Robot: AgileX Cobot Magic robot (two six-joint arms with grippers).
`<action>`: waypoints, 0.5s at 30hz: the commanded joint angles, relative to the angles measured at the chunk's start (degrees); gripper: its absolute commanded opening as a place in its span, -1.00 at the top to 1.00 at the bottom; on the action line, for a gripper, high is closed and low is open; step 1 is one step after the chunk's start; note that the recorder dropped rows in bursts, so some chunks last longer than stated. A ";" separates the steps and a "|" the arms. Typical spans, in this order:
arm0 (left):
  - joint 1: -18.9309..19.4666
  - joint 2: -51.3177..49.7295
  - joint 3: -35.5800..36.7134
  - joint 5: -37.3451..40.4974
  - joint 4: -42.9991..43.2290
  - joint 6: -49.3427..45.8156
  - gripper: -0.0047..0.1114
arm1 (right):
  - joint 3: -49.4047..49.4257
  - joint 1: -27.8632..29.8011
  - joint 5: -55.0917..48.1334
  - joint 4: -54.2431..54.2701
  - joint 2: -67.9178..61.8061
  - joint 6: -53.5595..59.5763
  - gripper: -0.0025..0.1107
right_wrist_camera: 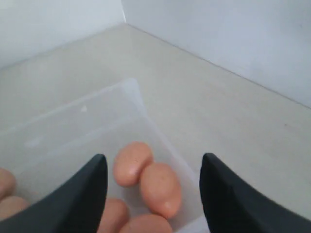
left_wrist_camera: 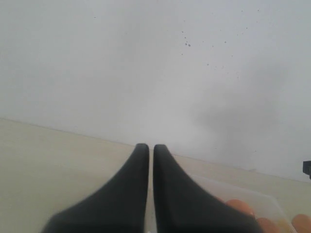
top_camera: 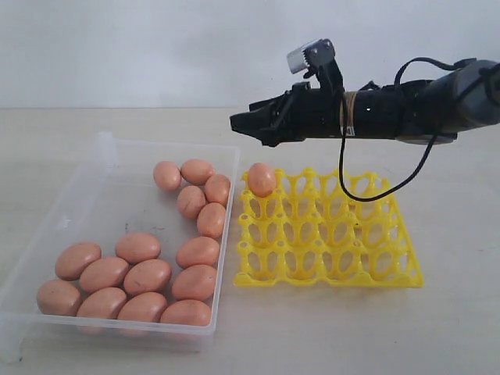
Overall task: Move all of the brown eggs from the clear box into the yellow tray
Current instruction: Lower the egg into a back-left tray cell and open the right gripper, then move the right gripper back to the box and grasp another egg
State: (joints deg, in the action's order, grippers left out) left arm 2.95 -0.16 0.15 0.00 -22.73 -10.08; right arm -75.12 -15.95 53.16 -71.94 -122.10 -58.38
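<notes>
In the exterior view the right claw is hanging empty, touching nothing, above the far left corner of the yellow tray, where one brown egg is sitting in the corner cup. Its arm is reaching in level from the right. The other brown eggs (fifteen, as far as I can count) are lying in the clear box, just beside the tray on a pale table before a white wall. In the left wrist view the left claw is pressing its jaws nearly together on nothing, facing the wall, with a corner of the box showing. In the right wrist view the right claw is half open over eggs in the box.
</notes>
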 commanded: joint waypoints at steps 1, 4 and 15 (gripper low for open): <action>-0.24 0.16 -0.15 0.00 -0.28 -0.33 0.85 | 0.02 0.03 15.24 -0.28 1.51 -3.02 0.05; -0.24 0.16 -0.15 0.00 -0.28 -0.33 0.85 | 0.02 -0.42 16.80 1.70 1.92 -4.27 0.10; -0.24 0.16 -0.15 0.00 -0.28 -0.33 0.85 | 0.02 -8.68 16.80 2.35 2.14 -3.39 0.96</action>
State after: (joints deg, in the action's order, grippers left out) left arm 2.95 -0.16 0.15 0.00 -22.73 -10.08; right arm -75.12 -22.46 69.00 -70.25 -120.69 -64.33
